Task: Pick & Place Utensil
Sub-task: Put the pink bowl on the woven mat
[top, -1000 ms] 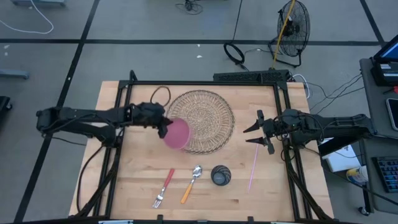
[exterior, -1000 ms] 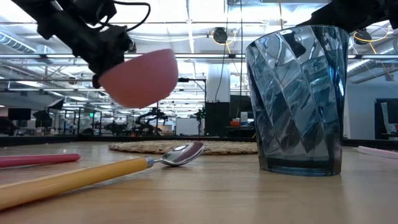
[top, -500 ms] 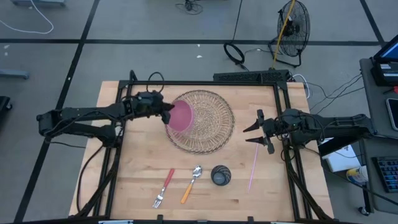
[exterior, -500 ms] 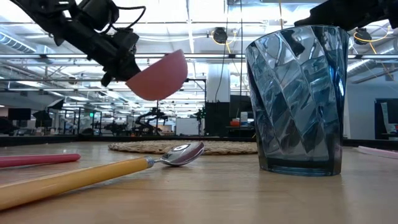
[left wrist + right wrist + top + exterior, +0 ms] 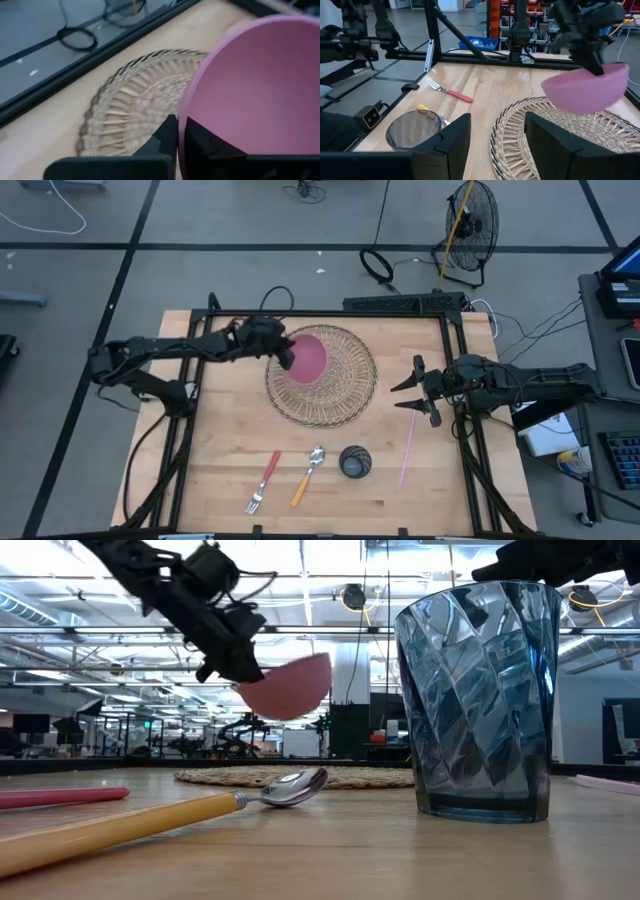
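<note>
Pink bowl (image 5: pixel 308 359): pinched by its rim in the clenched left gripper (image 5: pixel 287 357), held in the air above the woven mat (image 5: pixel 345 390), not touching it. Fork (image 5: pixel 262 482), spoon (image 5: pixel 308 474) and blue glass (image 5: pixel 354 462): on the table well in front of that gripper, side by side. Right gripper (image 5: pixel 411 390): fingers apart, grasping nothing, beside the mat's far edge, above the pink straw (image 5: pixel 406 448).
</note>
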Robot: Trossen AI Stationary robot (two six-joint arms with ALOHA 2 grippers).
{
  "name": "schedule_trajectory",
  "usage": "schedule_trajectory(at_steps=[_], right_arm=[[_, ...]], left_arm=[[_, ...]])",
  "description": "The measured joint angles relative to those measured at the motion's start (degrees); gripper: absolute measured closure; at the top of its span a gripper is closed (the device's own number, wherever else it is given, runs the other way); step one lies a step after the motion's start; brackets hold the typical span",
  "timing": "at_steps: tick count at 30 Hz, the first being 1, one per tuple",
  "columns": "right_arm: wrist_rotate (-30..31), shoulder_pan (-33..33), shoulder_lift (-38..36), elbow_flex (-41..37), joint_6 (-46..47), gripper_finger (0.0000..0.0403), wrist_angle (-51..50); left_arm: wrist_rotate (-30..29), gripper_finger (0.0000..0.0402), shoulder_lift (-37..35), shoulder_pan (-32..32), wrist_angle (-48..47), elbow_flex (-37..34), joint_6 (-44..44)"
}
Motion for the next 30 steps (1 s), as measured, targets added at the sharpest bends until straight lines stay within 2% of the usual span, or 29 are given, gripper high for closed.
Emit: schedule_trajectory(at_steps=[6,11,16,21,26,30], right_arm=[[-0.02,0.0,0.0,0.0,0.03,0.0227,0.0],[-0.02,0.0,0.0,0.0,0.49,0.0227,0.0],[-0.11,0.0,0.0,0.0,0.51,0.0227,-0.35],[-0.13,0.0,0.0,0.0,0.51,0.0227,-1.04],[-0.07,0.02,0.0,0.0,0.22,0.0227,-1.03],[-0.04,0.0,0.0,0.0,0.17,0.0227,-1.04]], left_arm=[[1.23,0.0395,6.17,1.83,-5.82,5.57,2.04],[4.61,0.0373,11.37,3.93,-10.02,8.31,2.14],[6.95,0.0384,15.38,4.35,-10.1,9.21,2.14],[8.29,0.0395,16.12,4.35,-10.45,9.33,2.93],[8.16,0.0368,16.08,4.65,-12.26,9.33,3.1],[8.03,0.0362,16.1,4.83,-13.47,9.33,3.48]])
